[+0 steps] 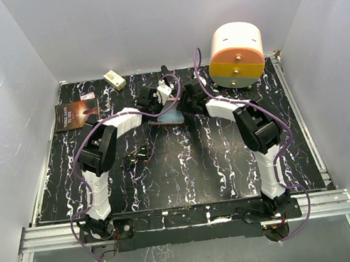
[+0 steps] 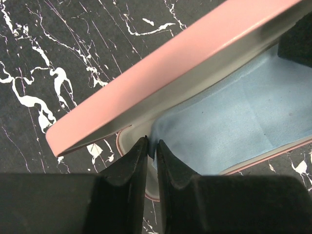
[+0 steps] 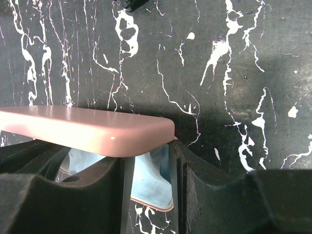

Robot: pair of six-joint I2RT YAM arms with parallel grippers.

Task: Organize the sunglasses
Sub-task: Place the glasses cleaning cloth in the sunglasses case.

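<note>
left gripper (image 2: pixel 152 144) has its fingers drawn almost together, only a thin slit between them, at the near rim of the open pink case (image 2: pixel 161 83), just where the light blue cloth (image 2: pixel 234 117) inside ends. whether they pinch the cloth i cannot tell. right gripper (image 3: pixel 148 157) has its jaws apart, blue cloth showing in the gap, and the raised pink lid crosses just above its left finger. both arms meet at the case, at the back middle of the black marbled table (image 1: pixel 216 158). the sunglasses (image 1: pixel 135 156) lie on the table, apart from the case and beside the left arm. a book (image 1: pixel 76 114) lies at back left, a small box (image 1: pixel 115 80) behind it and a round white and orange container (image 1: pixel 236 54) at back right.
</note>
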